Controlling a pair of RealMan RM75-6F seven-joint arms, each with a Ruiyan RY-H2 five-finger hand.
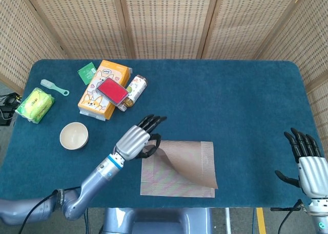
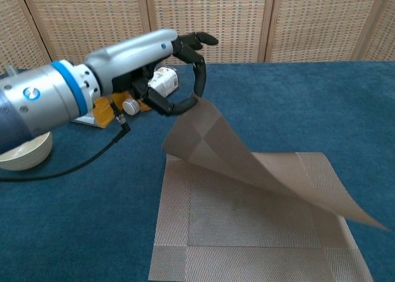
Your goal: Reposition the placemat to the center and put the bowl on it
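Placemat [image 1: 179, 167] near the table's front edge, roughly midway along, folded double; one corner pinched and lifted by left hand [image 1: 136, 140]. Judged light, limp, prone to drooping; best taken at corner or edge. Bowl [image 1: 74, 135] near left edge. Right hand [image 1: 307, 162] spread, empty.

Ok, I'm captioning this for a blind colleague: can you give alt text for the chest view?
The robot's left hand pinches one corner of a folded beige placemat and lifts its upper layer off the blue table, the lower layer lying flat. Behind the arm lie a bottle and an orange box, with a cream bowl at the left edge.
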